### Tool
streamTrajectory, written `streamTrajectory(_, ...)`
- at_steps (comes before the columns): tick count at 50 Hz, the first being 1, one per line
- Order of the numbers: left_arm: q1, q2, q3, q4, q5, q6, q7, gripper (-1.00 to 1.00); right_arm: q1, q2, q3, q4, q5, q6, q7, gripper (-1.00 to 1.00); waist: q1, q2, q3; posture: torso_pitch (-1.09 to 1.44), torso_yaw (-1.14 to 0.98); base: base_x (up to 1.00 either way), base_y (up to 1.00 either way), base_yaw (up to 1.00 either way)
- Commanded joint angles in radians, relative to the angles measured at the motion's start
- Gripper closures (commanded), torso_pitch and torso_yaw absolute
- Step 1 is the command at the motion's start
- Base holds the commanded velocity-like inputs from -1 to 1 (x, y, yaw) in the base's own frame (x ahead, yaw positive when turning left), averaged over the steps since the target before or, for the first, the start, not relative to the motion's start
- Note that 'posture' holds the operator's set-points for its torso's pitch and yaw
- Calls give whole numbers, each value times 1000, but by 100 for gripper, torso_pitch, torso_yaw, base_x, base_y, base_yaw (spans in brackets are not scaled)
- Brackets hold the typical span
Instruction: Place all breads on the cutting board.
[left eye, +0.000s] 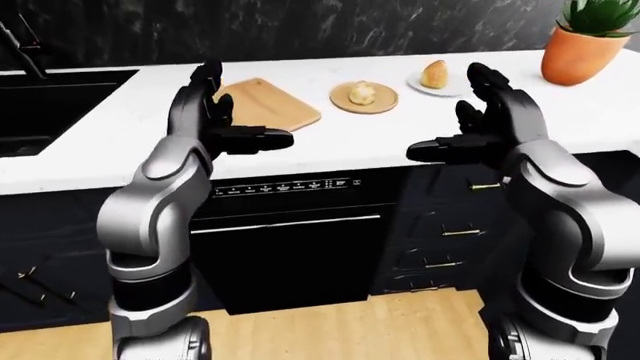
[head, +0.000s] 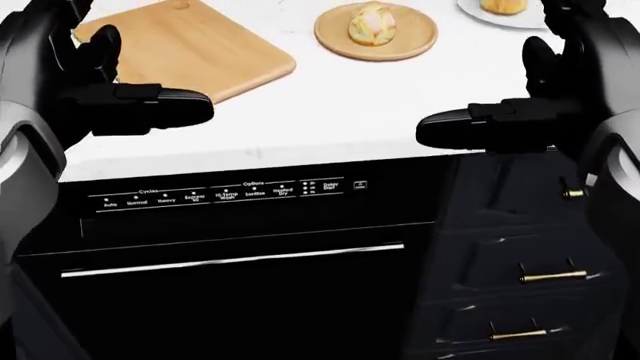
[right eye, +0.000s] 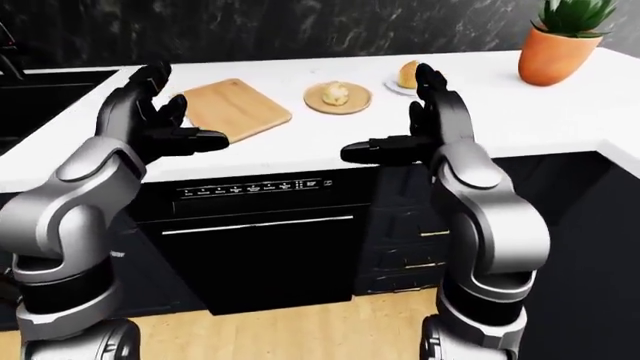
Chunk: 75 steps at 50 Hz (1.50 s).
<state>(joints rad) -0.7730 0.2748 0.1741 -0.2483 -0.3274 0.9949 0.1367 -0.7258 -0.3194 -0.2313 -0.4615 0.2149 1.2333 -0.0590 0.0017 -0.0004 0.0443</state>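
Item: rectangular light-wood cutting board (left eye: 264, 103). It is laid flat on the white stone counter (left eye: 330, 139), at the left of the bread group and above the black dishwasher (left eye: 288, 247). Nothing is seen on it, so the task is judged not yet begun.

Item: pale round bread roll on a round wooden plate (head: 372, 22). It is set just right of the board, apart from it. As the nearest bread, it is judged the likely first pick.

Item: golden bread piece on a white plate (left eye: 435, 74). It is placed further right and higher in the left-eye view, well apart from the board. No other bread is seen in these views.

Item: black three-finger left hand (head: 120, 90). It is raised ahead of the counter edge, with the fingers spread and one digit stretched toward the middle of the view. Nothing is held. It is overlapped with the board's near corner in the head view, but contact cannot be told.

Item: black three-finger right hand (head: 520, 97). It is held as a mirror of the left, fingers spread, one digit pointed inward, and it is empty. It is placed below the white plate in the head view. The posture is judged a ready stance, kept clear of the counter until a reach is begun.

Item: terracotta pot with a green plant (left eye: 588, 41). It is stood at the far right of the counter, outside the task.

Item: dark sink (left eye: 50, 105), recessed at the far left.
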Motion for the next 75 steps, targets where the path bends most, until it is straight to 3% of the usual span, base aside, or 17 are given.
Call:
streamTrajectory(1, -27, 14, 16, -27, 8, -38, 2, -100, -31, -7, -1, -23, 6, -33, 2, -100, 3, -2, -18, 0, 0, 17, -9, 0)
streamTrajectory(5, -30, 14, 19, -32, 5, -31, 5, -100, -36, -8, -2, -24, 8, -29, -1, -100, -9, 90, -40, 0, 0, 17, -7, 0)
streamTrajectory(6, -30, 14, 18, -30, 6, -33, 4, -100, -40, -9, -2, -25, 9, -24, -1, -100, 2, 50, -29, 0, 0, 16, -8, 0)
streamTrajectory(11, -35, 12, 14, -23, 8, -36, 5, -100, -37, -8, 1, -20, 9, -29, 0, -100, 6, 48, -41, 0, 0, 17, -9, 0)
streamTrajectory(18, -37, 12, 13, -13, 10, -45, 4, -100, -40, -13, -2, -19, 13, -28, 0, -100, 19, -67, -42, 0, 0, 17, -10, 0)
streamTrajectory(21, -42, 11, 13, -19, 8, -35, 7, -100, -47, -17, -5, -17, 15, -24, 0, -100, 15, -66, -28, 0, 0, 17, -10, 0)
streamTrajectory(29, -39, 9, 11, -20, 9, -38, 6, -100, -76, -30, 0, 5, 14, -19, 4, -100, 1, 14, -18, 0, 0, 17, -10, 0)
streamTrajectory(32, -39, 10, 13, -23, 8, -36, 7, -100, -74, -31, -3, -3, 15, -13, 5, -100, -8, 90, -41, 0, 0, 16, -10, 0)
streamTrajectory(33, -43, 11, 14, -21, 11, -38, 11, -100, -72, -31, -3, -1, 14, -17, 5, -100, 3, 45, -31, 0, 0, 16, -11, 0)
streamTrajectory(41, -41, 6, 11, -26, 6, -33, 13, -100, -53, -22, -4, -13, 15, -21, 3, -100, 11, 15, -28, 0, 0, 16, -11, 0)
streamTrajectory(45, -47, 8, 9, -26, 5, -27, 11, -100, -51, -23, -7, -13, 16, -23, 4, -100, 17, -91, -49, 0, 0, 16, -10, 0)
streamTrajectory(46, -59, 11, 9, -21, 4, -23, 9, -100, -44, -21, -4, -12, 15, -28, 3, -100, 10, -45, -39, 0, 0, 17, -11, 0)
streamTrajectory(53, -64, 7, 6, -22, 5, -23, 11, -100, -51, -24, -12, -21, 22, -14, 1, -100, 5, -16, -25, 0, 0, 15, -11, 0)
streamTrajectory(58, -67, 5, 6, -21, 4, -22, 12, -100, -63, -29, -13, -19, 26, -7, -1, -100, -7, 80, -36, 0, 0, 14, -11, 0)
streamTrajectory(67, -65, 3, 6, -28, -1, -18, 17, -100, -87, -31, -9, -12, 30, 4, -3, -100, 8, 19, -18, 0, 0, 12, -10, 0)
streamTrajectory(70, -60, 2, 5, -28, 0, -22, 16, -100, -81, -29, -10, -13, 32, -6, -7, -100, 21, -60, -20, 0, 0, 0, 0, 0)
streamTrajectory(75, -54, -2, 2, -27, 2, -28, 14, -100, -77, -30, -6, -14, 32, -6, -9, -100, 9, 4, -34, 0, 0, 2, -4, 0)
